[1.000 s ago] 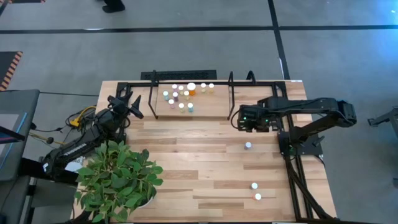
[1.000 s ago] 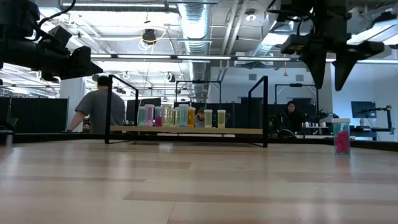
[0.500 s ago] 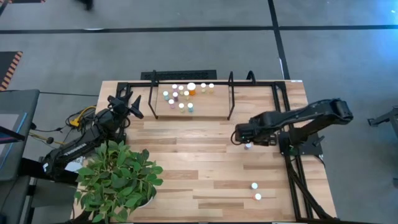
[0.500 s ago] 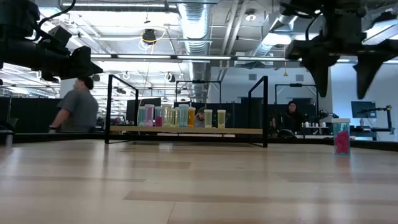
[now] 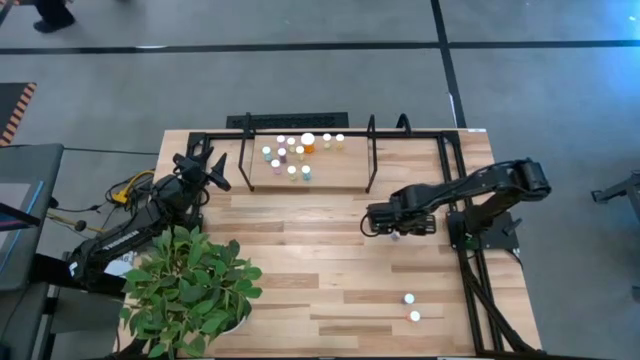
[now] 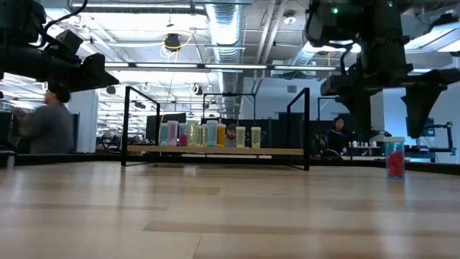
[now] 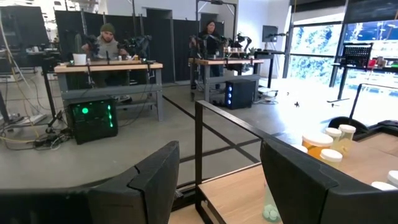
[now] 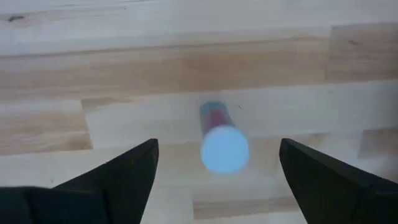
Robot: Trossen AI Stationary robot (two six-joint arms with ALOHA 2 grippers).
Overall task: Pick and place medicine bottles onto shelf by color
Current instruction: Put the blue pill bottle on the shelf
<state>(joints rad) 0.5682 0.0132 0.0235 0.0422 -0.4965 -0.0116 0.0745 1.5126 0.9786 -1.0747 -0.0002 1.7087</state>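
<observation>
On the shelf [image 5: 340, 178] about a dozen medicine bottles [image 5: 300, 150] already stand. Three wait on the table [image 5: 300, 250]; my right claw [image 5: 393, 224] hangs wide open over a pink bottle [image 8: 222, 140]. Left claw [image 5: 213, 172] idles part-open, empty.

The shelf [image 5: 305, 170] sits at the far edge of the table, a light wood board between two upright black end loops. About a dozen little medicine bottles [image 5: 292, 152] with pale caps are bunched upright toward its left half, the bigger orange bottle [image 5: 308, 144] among them. A pink bottle [image 8: 222, 142] stands alone on the tabletop right of centre, and two more capped bottles [image 5: 411, 307] sit close together near the front right.
</observation>
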